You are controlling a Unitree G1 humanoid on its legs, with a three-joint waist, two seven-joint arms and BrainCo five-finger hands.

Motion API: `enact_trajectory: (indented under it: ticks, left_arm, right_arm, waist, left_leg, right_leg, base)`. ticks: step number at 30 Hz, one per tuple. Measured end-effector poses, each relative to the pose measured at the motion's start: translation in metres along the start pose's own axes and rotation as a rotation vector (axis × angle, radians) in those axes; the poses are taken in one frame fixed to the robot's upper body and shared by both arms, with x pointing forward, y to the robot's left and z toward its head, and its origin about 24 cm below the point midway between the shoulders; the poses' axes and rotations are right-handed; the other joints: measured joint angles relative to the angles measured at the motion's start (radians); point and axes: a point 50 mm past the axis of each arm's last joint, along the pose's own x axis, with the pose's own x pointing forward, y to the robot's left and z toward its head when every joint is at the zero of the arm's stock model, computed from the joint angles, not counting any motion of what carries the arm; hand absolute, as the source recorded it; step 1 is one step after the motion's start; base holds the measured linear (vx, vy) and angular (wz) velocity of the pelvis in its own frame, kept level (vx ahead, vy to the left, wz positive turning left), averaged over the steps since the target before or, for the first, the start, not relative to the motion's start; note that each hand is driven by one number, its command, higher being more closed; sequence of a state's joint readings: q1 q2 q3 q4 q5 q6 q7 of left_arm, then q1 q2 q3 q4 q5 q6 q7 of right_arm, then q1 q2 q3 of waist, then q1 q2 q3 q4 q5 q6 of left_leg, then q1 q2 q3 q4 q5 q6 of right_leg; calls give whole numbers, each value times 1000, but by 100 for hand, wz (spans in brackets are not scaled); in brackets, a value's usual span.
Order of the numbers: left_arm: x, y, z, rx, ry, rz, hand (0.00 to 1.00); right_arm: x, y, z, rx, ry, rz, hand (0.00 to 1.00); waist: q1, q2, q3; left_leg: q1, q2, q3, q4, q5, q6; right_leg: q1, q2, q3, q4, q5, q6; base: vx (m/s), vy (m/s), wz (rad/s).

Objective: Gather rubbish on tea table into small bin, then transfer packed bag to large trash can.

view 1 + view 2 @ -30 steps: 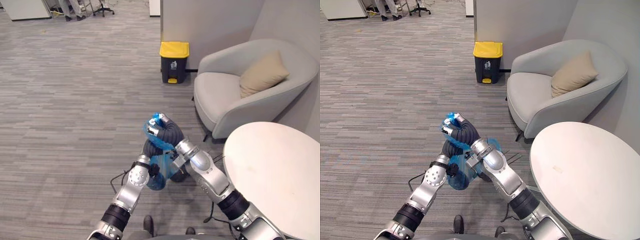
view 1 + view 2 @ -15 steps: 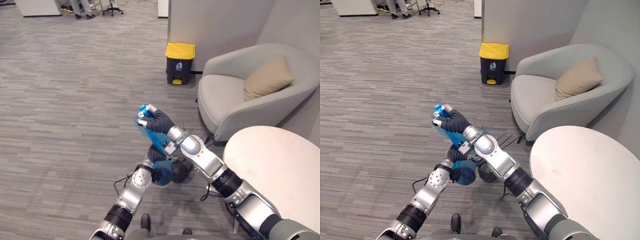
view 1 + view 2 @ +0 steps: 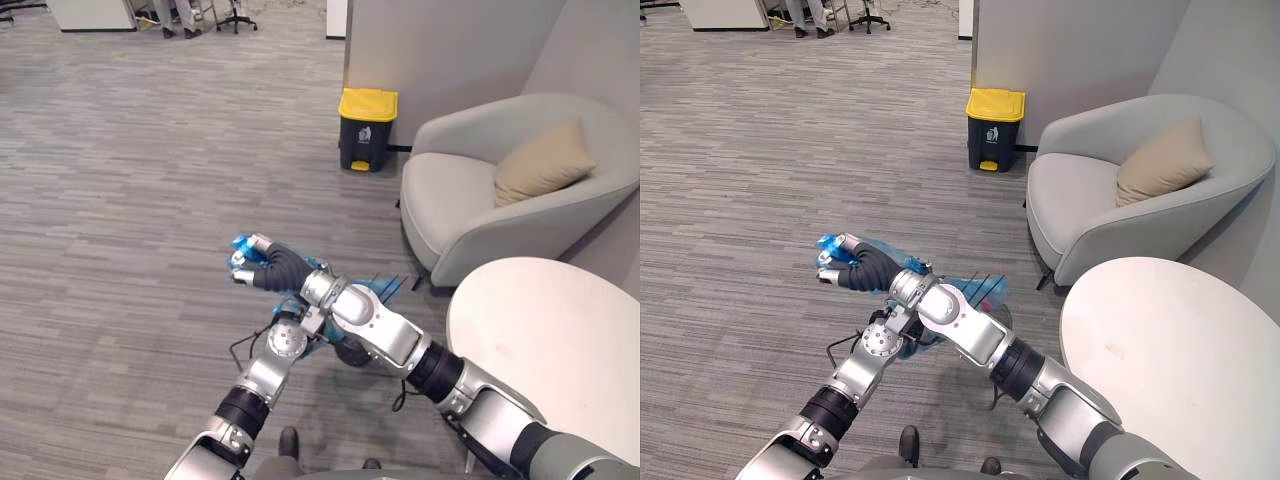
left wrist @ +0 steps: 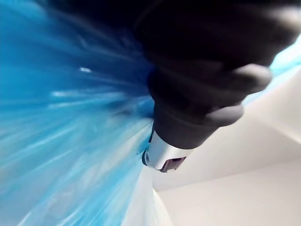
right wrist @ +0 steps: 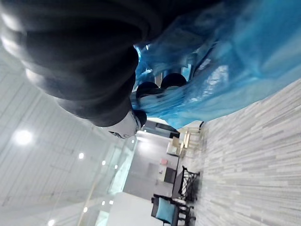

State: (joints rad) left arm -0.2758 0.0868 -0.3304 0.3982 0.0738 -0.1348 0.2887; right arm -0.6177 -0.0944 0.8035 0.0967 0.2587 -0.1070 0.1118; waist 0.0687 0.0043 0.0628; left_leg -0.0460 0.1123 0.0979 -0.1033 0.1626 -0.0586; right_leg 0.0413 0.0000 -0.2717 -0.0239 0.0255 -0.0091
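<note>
Right hand [image 3: 247,266], reaching across to the robot's left above the grey plank floor [image 3: 120,200], fingers clenched on the bunched top of 1 thin blue plastic bag [image 3: 972,288]; the bag's body trails under the right forearm. Left hand [image 4: 188,117], against the bag's film, grip cannot be told. 1 black bin with yellow lid [image 3: 366,128], by the wall, well apart. 1 grey armchair [image 3: 450,205] holding 1 beige cushion [image 3: 543,162]. 1 white round worktop [image 3: 545,350].
</note>
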Motion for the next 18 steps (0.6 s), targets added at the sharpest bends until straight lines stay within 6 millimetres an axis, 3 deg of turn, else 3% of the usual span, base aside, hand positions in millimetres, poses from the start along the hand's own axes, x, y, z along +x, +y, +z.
enact_trajectory:
  ticks: [3, 7, 11, 13, 15, 17, 18]
  left_arm:
    - [-6, 10, 2, -30, -15, 47, 100]
    - [-25, 28, -17, -80, 57, 130, 100]
    - [-50, 51, -40, -115, 149, 242, 100]
    - [-66, 64, -51, -118, 190, 290, 100]
    - [-76, 72, -57, -117, 216, 325, 100]
    - [-89, 82, -66, -130, 256, 363, 100]
    - [-91, 83, -67, -130, 262, 369, 100]
  right_arm:
    - [-5, 5, 8, -34, -57, 1, 0]
    - [-31, 0, -2, -132, -15, -38, 0]
    - [-75, -31, -24, -276, 137, -193, 0]
    - [-107, -48, -29, -386, 223, -305, 0]
    - [-125, -54, -31, -430, 271, -356, 0]
    - [-155, -60, -38, -469, 368, -445, 0]
    - [-159, -60, -39, -473, 382, -451, 0]
  waist:
    - [-2, -1, 0]
    - [-5, -7, -3]
    - [-8, -12, -5]
    - [-5, -13, -4]
    - [-6, -13, -4]
    - [-6, -13, -4]
    - [-6, -13, -4]
  left_leg:
    - [0, 1, 8, 0, 0, 1]
    - [1, -6, 18, 0, 2, 4]
    - [3, -10, 24, -1, 2, 5]
    - [3, -11, 27, -1, 1, 5]
    - [3, -10, 29, -1, 1, 5]
    - [3, -10, 28, -1, 1, 5]
    - [2, -10, 28, -1, 1, 5]
  right_leg:
    - [-4, 0, 9, 1, 0, 0]
    - [-10, -2, 19, 3, -2, 4]
    - [-11, -6, 24, 5, -10, 15]
    - [-12, -8, 26, 4, -10, 15]
    - [-12, -8, 26, 3, -10, 15]
    - [-13, -7, 26, 0, -10, 15]
    - [-13, -7, 26, 0, -10, 15]
  base:
    - [7, 12, -9]
    - [7, 19, -8]
    - [-2, 5, -1]
    - [-5, 18, -4]
    - [0, 0, 0]
    - [0, 0, 0]
    - [0, 0, 0]
